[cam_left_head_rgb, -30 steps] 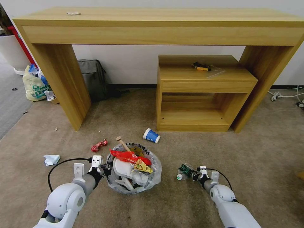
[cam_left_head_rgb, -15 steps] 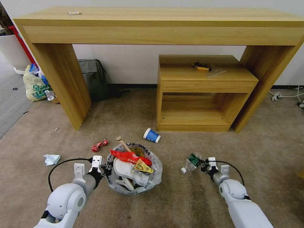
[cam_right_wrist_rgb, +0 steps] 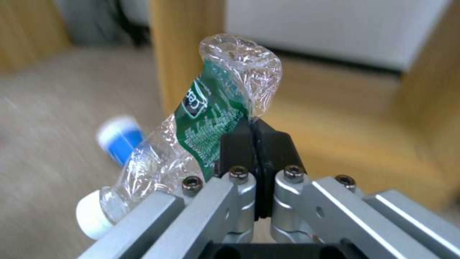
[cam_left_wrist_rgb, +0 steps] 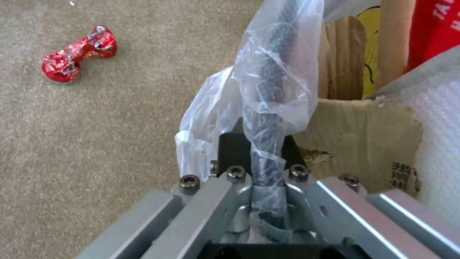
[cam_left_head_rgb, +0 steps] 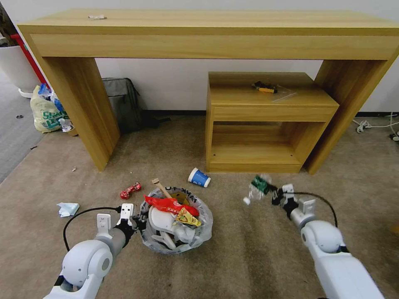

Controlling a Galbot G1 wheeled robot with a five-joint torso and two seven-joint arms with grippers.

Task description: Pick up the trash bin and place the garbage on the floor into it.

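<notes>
The trash bin (cam_left_head_rgb: 199, 236), black with a crinkly plastic liner, holds white slippers, red wrappers, cardboard and a wooden stick. My left gripper (cam_left_head_rgb: 135, 220) is shut on its rim (cam_left_wrist_rgb: 268, 108), pinching the liner. My right gripper (cam_left_head_rgb: 272, 193) is shut on the crushed green bottle (cam_left_head_rgb: 257, 187), held above the carpet to the right of the bin; the right wrist view shows the pads clamping the bottle's (cam_right_wrist_rgb: 211, 122) label. On the floor (cam_left_head_rgb: 249, 257) lie a blue cup (cam_left_head_rgb: 198, 177), a crushed red can (cam_left_head_rgb: 130, 190) and a crumpled paper (cam_left_head_rgb: 67, 208).
A low wooden shelf (cam_left_head_rgb: 266, 120) stands under a long wooden table (cam_left_head_rgb: 208, 33) just beyond the bin. A grey backpack (cam_left_head_rgb: 122, 101) leans against the wall, and a tied yellowish bag (cam_left_head_rgb: 45, 111) sits at far left. Cables (cam_left_head_rgb: 374, 124) lie at far right.
My right gripper has lifted the green bottle off the carpet and carried it up and to the right. The left gripper and bin have stayed put.
</notes>
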